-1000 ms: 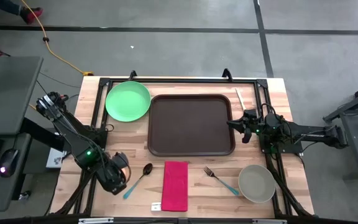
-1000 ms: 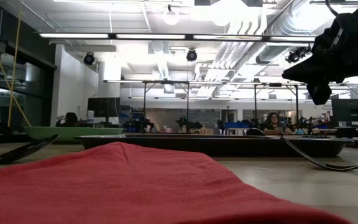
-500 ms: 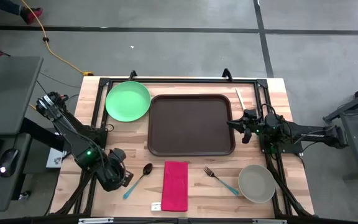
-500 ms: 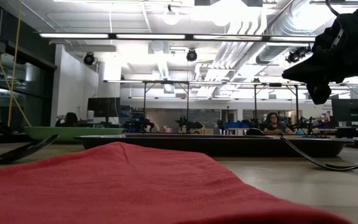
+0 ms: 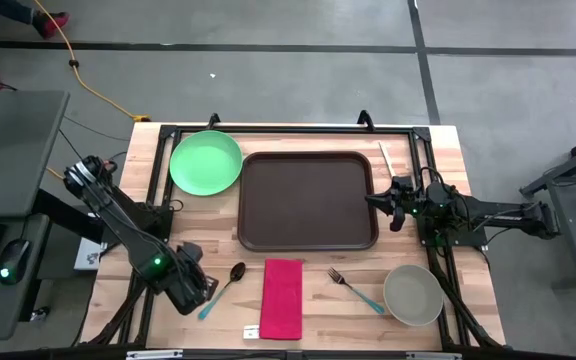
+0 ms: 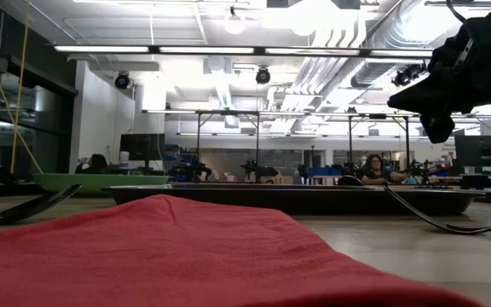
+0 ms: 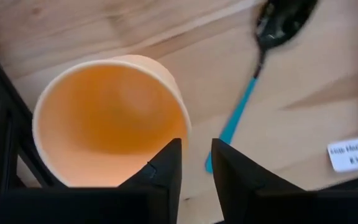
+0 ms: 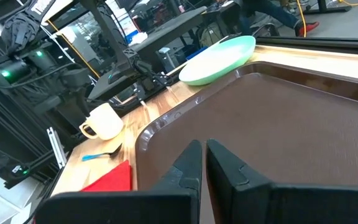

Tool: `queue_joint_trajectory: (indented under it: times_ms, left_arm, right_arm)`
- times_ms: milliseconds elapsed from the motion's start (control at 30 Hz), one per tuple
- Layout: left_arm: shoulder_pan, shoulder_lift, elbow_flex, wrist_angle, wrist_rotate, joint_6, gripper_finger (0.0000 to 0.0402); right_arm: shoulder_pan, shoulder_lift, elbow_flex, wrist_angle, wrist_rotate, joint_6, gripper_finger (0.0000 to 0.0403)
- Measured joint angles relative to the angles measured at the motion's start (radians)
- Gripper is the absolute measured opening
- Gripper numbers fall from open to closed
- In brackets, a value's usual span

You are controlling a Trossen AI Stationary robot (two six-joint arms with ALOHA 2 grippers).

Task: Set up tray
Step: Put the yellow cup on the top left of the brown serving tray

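A cream cup stands upright on the wood near the table's left front, its handle showing in the right wrist view. My left gripper points down over the cup's rim, open a little, one finger over the hollow and one outside the wall. The high view shows that gripper covering the cup. The dark brown tray lies in the table's middle. My right gripper is shut and hovers level at the tray's right rim. My left gripper comes at the cup from above, at the rim on the side toward the spoon. One finger is over the inside and the other outside the wall. Whether either finger touches the wall, I cannot tell.
A green plate lies left of the tray. In front of the tray are a black spoon with a teal handle, a red napkin, a fork and a grey bowl. A white label sits by the front edge.
My left gripper has sunk toward the cup and rolled about the line it points along. In the high view the cup was hidden by the gripper a second ago, and the arm still covers it. The cup itself has stayed in place.
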Motion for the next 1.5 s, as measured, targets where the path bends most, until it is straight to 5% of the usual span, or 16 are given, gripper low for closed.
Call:
queue_joint_trajectory:
  times_ms: [1267, 1500]
  left_arm:
    - [0.066, 0.072, 0.0, -0.026, 0.07, 0.01, 0.0133]
    - [0.066, 0.072, 0.0, -0.021, 0.071, 0.01, 0.0073]
  right_arm:
    - [0.0, 0.0, 0.0, 0.0, -0.001, -0.003, 0.0]
    - [0.0, 0.0, 0.0, 0.0, 0.004, -0.018, 0.0]
